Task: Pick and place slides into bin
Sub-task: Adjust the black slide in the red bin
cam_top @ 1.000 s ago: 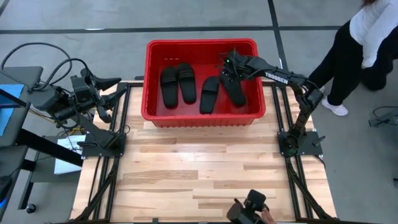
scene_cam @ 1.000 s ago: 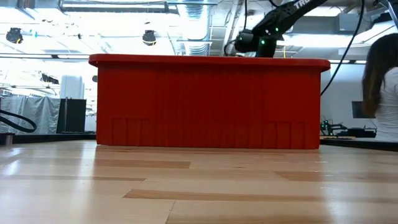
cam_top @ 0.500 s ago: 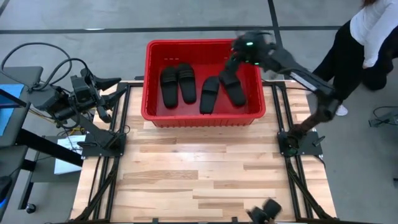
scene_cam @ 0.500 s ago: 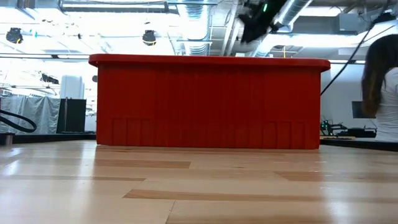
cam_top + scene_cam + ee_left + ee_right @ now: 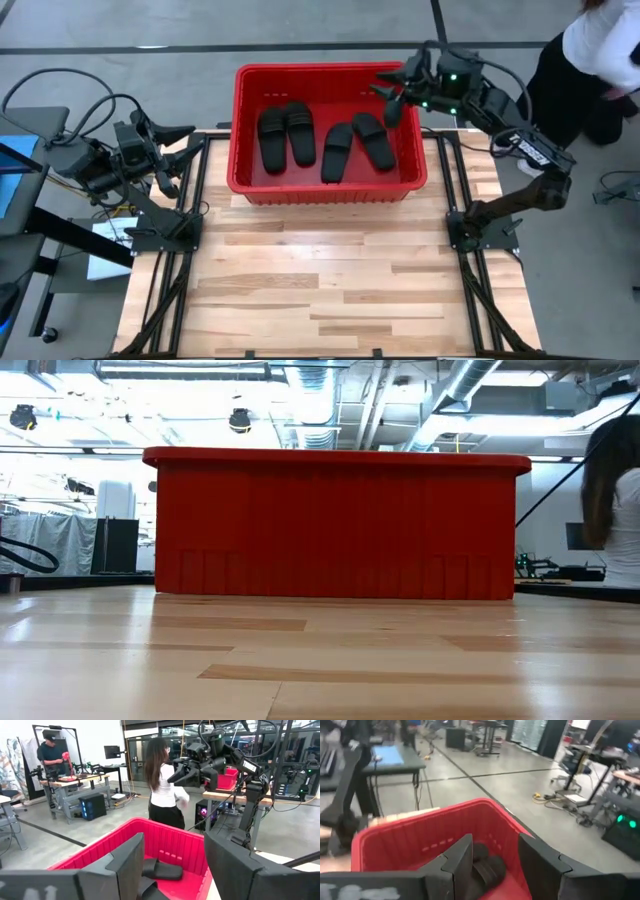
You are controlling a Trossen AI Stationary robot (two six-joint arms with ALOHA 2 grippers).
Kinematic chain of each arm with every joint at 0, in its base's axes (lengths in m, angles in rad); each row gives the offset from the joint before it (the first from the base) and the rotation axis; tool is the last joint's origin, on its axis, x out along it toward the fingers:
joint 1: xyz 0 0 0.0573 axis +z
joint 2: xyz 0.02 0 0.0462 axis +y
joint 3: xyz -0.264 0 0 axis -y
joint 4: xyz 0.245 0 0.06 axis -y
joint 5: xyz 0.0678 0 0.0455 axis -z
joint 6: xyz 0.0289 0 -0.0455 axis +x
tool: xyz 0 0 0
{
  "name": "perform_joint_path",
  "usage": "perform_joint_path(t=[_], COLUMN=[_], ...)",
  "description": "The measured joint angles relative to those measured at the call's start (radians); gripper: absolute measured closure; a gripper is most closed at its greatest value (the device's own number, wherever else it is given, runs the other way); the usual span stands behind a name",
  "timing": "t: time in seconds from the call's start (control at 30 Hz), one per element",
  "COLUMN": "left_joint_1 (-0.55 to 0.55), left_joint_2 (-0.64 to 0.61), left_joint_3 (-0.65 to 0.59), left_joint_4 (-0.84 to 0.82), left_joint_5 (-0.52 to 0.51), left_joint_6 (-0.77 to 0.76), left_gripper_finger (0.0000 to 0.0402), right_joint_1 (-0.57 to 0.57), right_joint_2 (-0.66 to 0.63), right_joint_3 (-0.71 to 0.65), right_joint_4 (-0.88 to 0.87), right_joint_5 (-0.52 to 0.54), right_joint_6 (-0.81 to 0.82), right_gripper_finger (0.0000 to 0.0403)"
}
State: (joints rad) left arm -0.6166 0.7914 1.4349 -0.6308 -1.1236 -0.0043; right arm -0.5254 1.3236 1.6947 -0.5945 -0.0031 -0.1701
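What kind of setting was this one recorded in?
Probably a robotics lab or workshop: a concrete floor, workbenches with equipment, exposed ceiling ducts, and another robot rig in the room behind the red bin.

We note dark right gripper (image 5: 393, 97) raised high at far right, fingers parted, nothing between them, arm bent back toward own base. Dark left gripper (image 5: 178, 152) parked at table's left edge, fingers half open, empty.

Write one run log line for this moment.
slides: four in bin | right hand: open, empty, above bin's right edge | left hand: open, waiting left of table
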Motion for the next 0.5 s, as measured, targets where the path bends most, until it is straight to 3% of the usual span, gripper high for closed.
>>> perform_joint_path(t=[0.17, 0.27, 0.37, 0.5], left_joint_1=[0.000, 0.000, 0.000, 0.000], left_joint_2=[-0.003, -0.009, -0.021, -0.051], left_joint_3=[0.000, 0.000, 0.001, 0.001], left_joint_4=[0.001, 0.001, 0.001, 0.001], left_joint_5=[-0.024, -0.037, -0.052, -0.053], left_joint_6=[0.019, 0.022, 0.032, 0.064], left_gripper_finger=[0.0205, 0.0205, 0.0205, 0.0205], right_joint_1=[0.037, 0.030, 0.004, -0.037], right_joint_2=[0.050, 0.103, 0.182, 0.314], right_joint_3=[-0.001, 0.003, 0.045, 0.141], right_joint_4=[0.025, 0.030, 0.000, -0.081], right_joint_5=[0.003, 0.002, -0.002, -0.104], right_joint_6=[-0.123, -0.198, -0.243, -0.257], right_gripper_finger=[0.0266, 0.0306, 0.0377, 0.0392])
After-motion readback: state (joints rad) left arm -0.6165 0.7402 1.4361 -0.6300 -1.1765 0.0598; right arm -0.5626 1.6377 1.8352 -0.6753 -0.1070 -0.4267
